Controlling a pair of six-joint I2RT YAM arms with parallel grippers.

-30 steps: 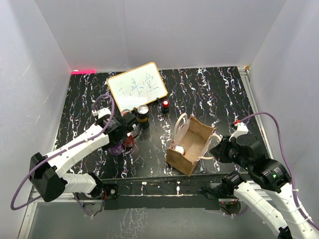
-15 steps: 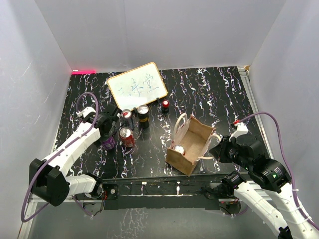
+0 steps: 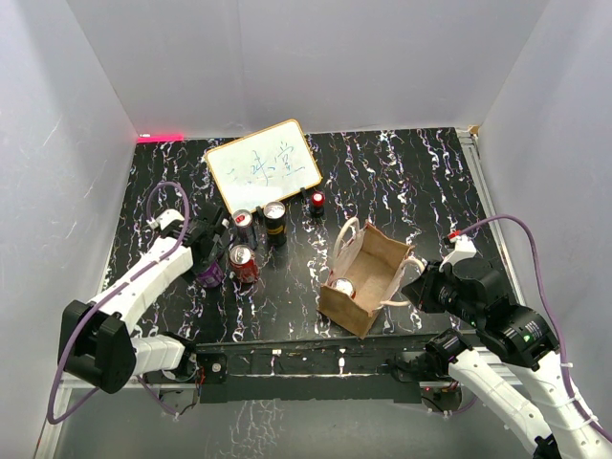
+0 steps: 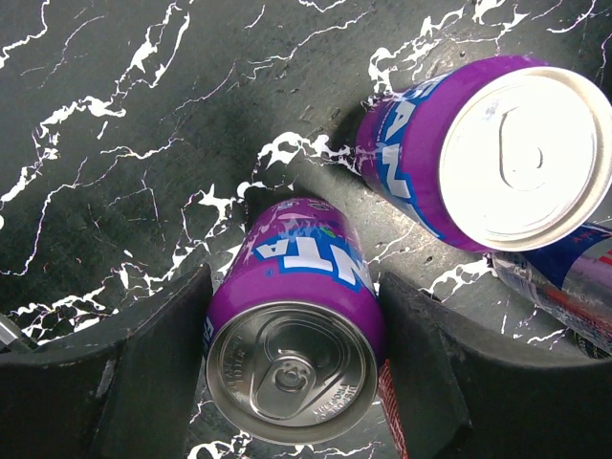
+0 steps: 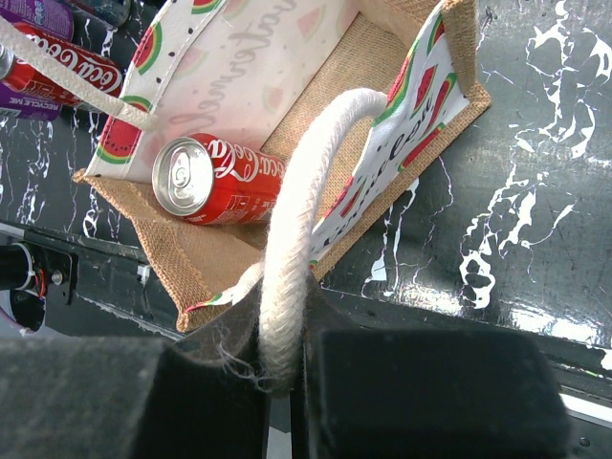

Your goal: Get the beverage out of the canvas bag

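while the right fingers (image 5: 421, 392) pinch the canvas bag (image 5: 239, 67) by its handle (image 5: 296, 239) to steady it, the left fingers (image 4: 143, 363) clamp a purple can (image 4: 292, 354) on the worktop — well left of the bag.

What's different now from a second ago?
The left gripper swung leftward, away from the canvas bag, carrying the purple can it grips. The right gripper stayed shut on the cord handle; the bag and the red can inside are unmoved.

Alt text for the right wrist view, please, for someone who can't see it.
The right pincer is shut on a white cord handle of the canvas bag. Inside it a red cola can stands upright; the bag stands on a black marbled table.
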